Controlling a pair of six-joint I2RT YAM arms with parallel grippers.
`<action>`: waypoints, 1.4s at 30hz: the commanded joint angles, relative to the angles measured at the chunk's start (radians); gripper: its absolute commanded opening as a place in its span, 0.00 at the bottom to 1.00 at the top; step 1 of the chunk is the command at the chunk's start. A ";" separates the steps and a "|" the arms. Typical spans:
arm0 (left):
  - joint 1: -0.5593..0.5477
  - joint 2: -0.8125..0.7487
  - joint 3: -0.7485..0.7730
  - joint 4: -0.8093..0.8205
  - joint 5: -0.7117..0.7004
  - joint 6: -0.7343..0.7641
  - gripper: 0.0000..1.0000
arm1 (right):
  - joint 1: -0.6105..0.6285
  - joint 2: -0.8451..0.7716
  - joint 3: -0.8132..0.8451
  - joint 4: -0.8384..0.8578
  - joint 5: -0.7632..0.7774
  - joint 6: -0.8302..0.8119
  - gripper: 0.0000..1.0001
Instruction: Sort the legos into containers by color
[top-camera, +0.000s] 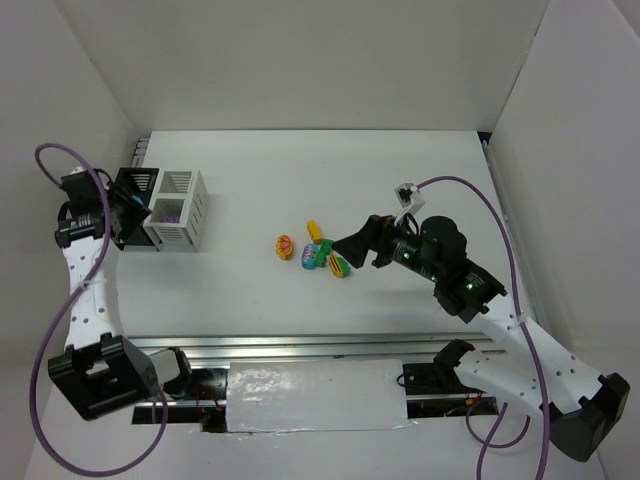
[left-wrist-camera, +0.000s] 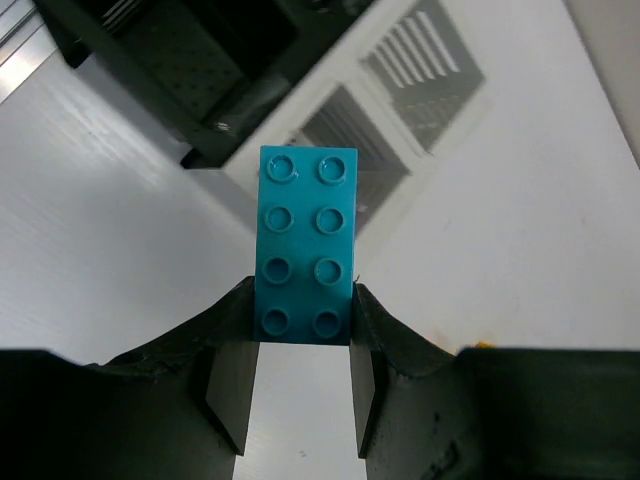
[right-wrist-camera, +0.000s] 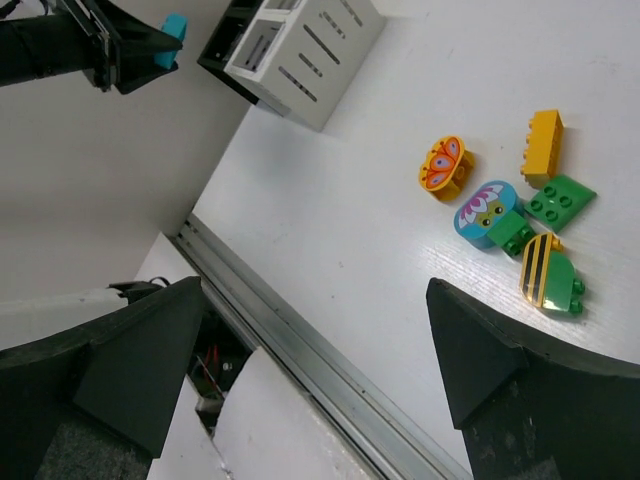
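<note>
My left gripper (left-wrist-camera: 303, 320) is shut on a teal brick (left-wrist-camera: 305, 245) and holds it beside the black bin (left-wrist-camera: 200, 70) and the white bin (left-wrist-camera: 400, 100). From above, the left gripper (top-camera: 135, 212) is at the left side of the white bin (top-camera: 180, 208), which holds a purple brick (top-camera: 168, 212). My right gripper (right-wrist-camera: 315, 330) is open and empty. It hangs just right of the loose bricks: orange (right-wrist-camera: 443, 166), yellow (right-wrist-camera: 542, 145), green (right-wrist-camera: 560, 202), a teal flower one (right-wrist-camera: 486, 210) and a striped one (right-wrist-camera: 547, 275).
The loose bricks lie clustered at mid-table (top-camera: 312, 250). The black bin (top-camera: 135, 185) adjoins the white one at the far left. A metal rail (top-camera: 300, 345) runs along the table's near edge. White walls enclose the sides and back.
</note>
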 joint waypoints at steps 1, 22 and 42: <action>0.094 0.069 0.058 -0.039 0.068 -0.090 0.00 | -0.003 0.021 0.008 -0.005 0.012 0.010 1.00; 0.220 0.328 0.194 0.007 0.169 -0.070 0.14 | -0.004 0.105 -0.041 0.123 -0.089 -0.008 1.00; 0.245 0.391 0.230 0.021 0.205 -0.064 0.95 | -0.004 0.162 -0.044 0.147 -0.119 -0.010 1.00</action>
